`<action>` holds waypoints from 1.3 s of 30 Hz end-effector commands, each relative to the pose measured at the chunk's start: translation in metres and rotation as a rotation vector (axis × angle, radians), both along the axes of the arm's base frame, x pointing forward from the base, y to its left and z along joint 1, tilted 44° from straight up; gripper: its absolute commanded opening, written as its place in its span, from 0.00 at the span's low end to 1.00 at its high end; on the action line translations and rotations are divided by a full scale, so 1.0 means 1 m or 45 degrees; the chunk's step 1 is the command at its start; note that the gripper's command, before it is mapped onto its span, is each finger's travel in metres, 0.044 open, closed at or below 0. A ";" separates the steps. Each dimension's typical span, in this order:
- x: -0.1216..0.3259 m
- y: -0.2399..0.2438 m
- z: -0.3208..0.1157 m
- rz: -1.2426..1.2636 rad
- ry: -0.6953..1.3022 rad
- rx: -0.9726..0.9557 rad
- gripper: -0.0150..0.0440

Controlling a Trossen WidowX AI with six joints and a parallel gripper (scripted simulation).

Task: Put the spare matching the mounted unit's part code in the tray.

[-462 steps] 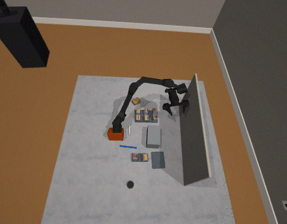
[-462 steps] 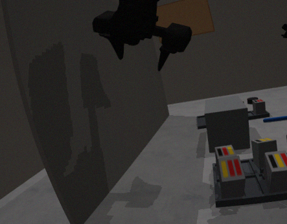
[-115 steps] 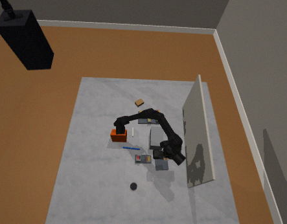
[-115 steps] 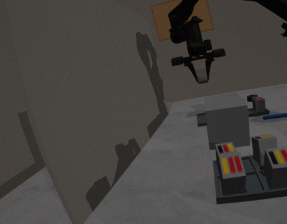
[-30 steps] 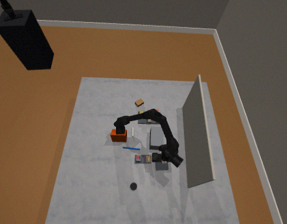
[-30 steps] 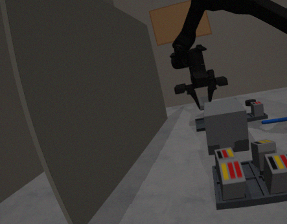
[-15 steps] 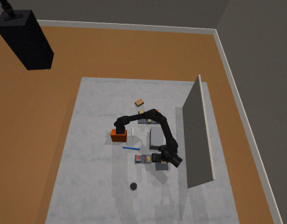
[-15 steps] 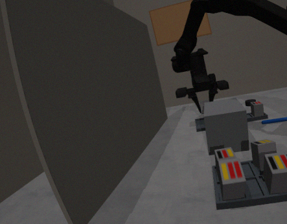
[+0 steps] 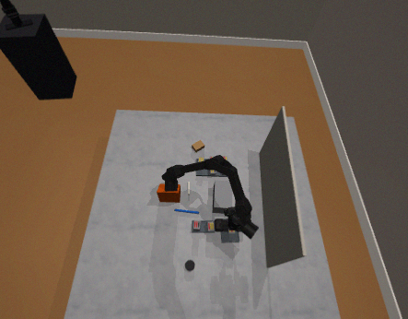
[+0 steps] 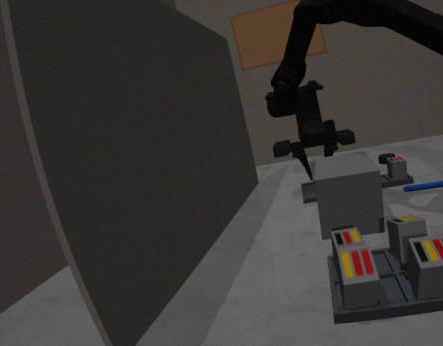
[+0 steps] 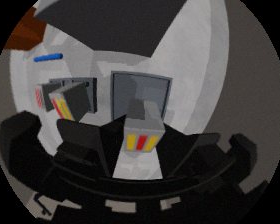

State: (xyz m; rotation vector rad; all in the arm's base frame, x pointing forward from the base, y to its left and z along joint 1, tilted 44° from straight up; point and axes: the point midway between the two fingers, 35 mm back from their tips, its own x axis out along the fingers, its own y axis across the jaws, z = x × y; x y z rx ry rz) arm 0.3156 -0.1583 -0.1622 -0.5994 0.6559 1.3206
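Note:
My gripper (image 11: 140, 119) is shut on a grey spare (image 11: 143, 122) with yellow, red and yellow bars on its end. The grey square tray (image 9: 230, 238) (image 10: 308, 193) (image 11: 132, 82) is just beyond and below the spare in the wrist view; whether they touch cannot be told. In the exterior view a large plain grey block (image 10: 348, 200) hides the spare and part of the fingers. That block's dark side (image 11: 126, 25) fills the top of the wrist view. No code shows on its visible faces, and I cannot tell whether it is the mounted unit.
A rack (image 10: 343, 317) holds several bar-coded spares. Another rack (image 9: 203, 226) beside the tray holds a red-barred spare (image 9: 196, 225) (image 11: 39, 97) and a red-and-yellow-barred one (image 9: 211, 226) (image 11: 71, 102). A tall dark panel (image 9: 282, 189) (image 10: 131, 150) stands near the arm. A blue rod (image 9: 186, 211) and black disc (image 9: 190, 265) lie about.

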 end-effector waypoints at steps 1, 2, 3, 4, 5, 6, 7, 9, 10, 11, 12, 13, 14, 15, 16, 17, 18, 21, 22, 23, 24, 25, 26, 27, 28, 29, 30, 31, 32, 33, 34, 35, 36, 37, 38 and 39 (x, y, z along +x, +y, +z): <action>-0.001 0.002 -0.002 -0.010 0.001 0.005 0.25; -0.001 0.003 -0.003 -0.010 0.001 0.005 0.25; -0.001 0.004 -0.004 -0.010 0.001 0.005 0.25; -0.001 0.004 -0.004 -0.009 0.001 0.005 0.25; -0.001 0.005 -0.005 -0.009 0.001 0.005 0.25; -0.001 0.006 -0.005 -0.009 0.001 0.006 0.25; -0.001 0.006 -0.006 -0.009 0.001 0.006 0.25; -0.001 0.008 -0.007 -0.009 0.001 0.006 0.25; -0.001 0.006 -0.005 -0.002 0.000 0.001 0.30; -0.001 0.006 -0.005 -0.002 0.000 0.001 0.34; -0.001 0.006 -0.005 -0.002 0.000 0.001 0.39; -0.001 0.006 -0.005 -0.002 0.000 0.001 0.43; -0.001 0.006 -0.005 -0.002 0.000 0.001 0.48; -0.001 0.006 -0.005 -0.002 0.000 0.001 0.52; -0.001 0.006 -0.005 -0.002 0.000 0.001 0.57; -0.001 0.006 -0.005 -0.002 0.000 0.001 0.61; -0.001 0.006 -0.005 -0.002 0.000 0.001 0.65; -0.001 0.006 -0.005 -0.002 0.000 0.001 0.79; -0.001 0.006 -0.005 -0.002 0.000 0.001 0.83; -0.001 0.006 -0.005 -0.002 0.000 0.001 0.88; -0.001 0.006 -0.005 -0.002 0.000 0.001 0.92; -0.001 0.006 -0.005 -0.002 0.000 0.001 0.97; -0.001 0.006 -0.005 -0.002 0.000 0.001 1.00; -0.001 0.004 -0.003 -0.002 0.000 0.001 1.00; -0.001 -0.003 0.002 -0.003 0.000 0.000 1.00; -0.002 -0.013 0.012 -0.004 0.001 -0.001 1.00; -0.003 -0.026 0.025 -0.006 0.002 -0.002 1.00; -0.006 -0.038 0.038 -0.007 0.002 -0.002 1.00; -0.009 -0.050 0.052 -0.008 0.003 -0.001 1.00; -0.013 -0.060 0.064 -0.009 0.003 0.000 1.00; -0.015 -0.065 0.070 -0.009 0.003 0.001 1.00; -0.016 -0.067 0.073 -0.009 0.003 0.002 1.00; -0.016 -0.067 0.073 -0.009 0.003 0.002 1.00; -0.016 -0.067 0.073 -0.009 0.003 0.002 1.00; -0.016 -0.067 0.073 -0.009 0.003 0.002 1.00; -0.016 -0.067 0.073 -0.009 0.003 0.002 1.00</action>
